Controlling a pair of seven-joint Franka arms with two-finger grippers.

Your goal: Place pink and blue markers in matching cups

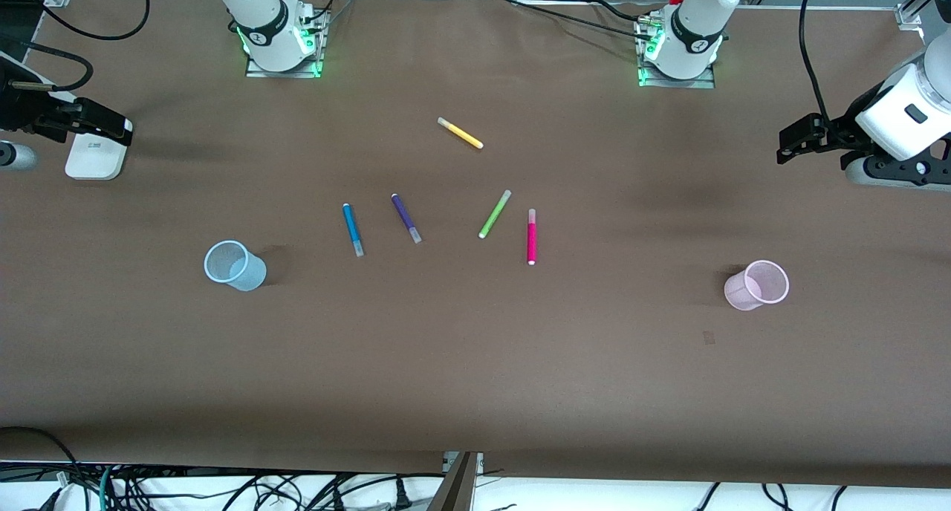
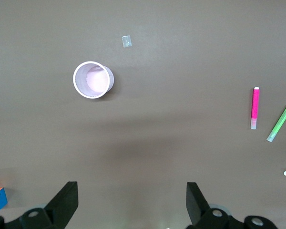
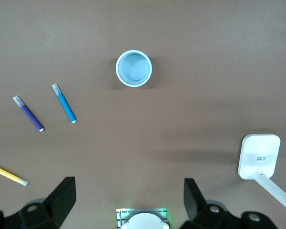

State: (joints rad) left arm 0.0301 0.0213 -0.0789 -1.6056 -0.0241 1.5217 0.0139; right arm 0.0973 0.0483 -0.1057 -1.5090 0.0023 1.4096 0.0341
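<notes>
The pink marker [image 1: 532, 236] and the blue marker [image 1: 352, 229] lie flat mid-table, apart from each other. The pale blue cup [image 1: 249, 275] stands upright and empty toward the right arm's end. The pale pink cup [image 1: 739, 294] stands upright and empty toward the left arm's end. My left gripper [image 1: 793, 141] is open and empty, held high over its end of the table; its view shows the pink cup [image 2: 110, 78] and the pink marker [image 2: 255, 108]. My right gripper [image 1: 111, 125] is open and empty over its end; its view shows the blue cup [image 3: 118, 68] and the blue marker [image 3: 64, 103].
A dark purple marker [image 1: 406, 217] and a lime-green marker [image 1: 495, 214] lie between the blue and pink ones. A yellow marker [image 1: 461, 133] lies farther from the camera. A white box [image 1: 93, 154] sits under the right gripper. A small tape patch [image 1: 709, 338] is near the pink cup.
</notes>
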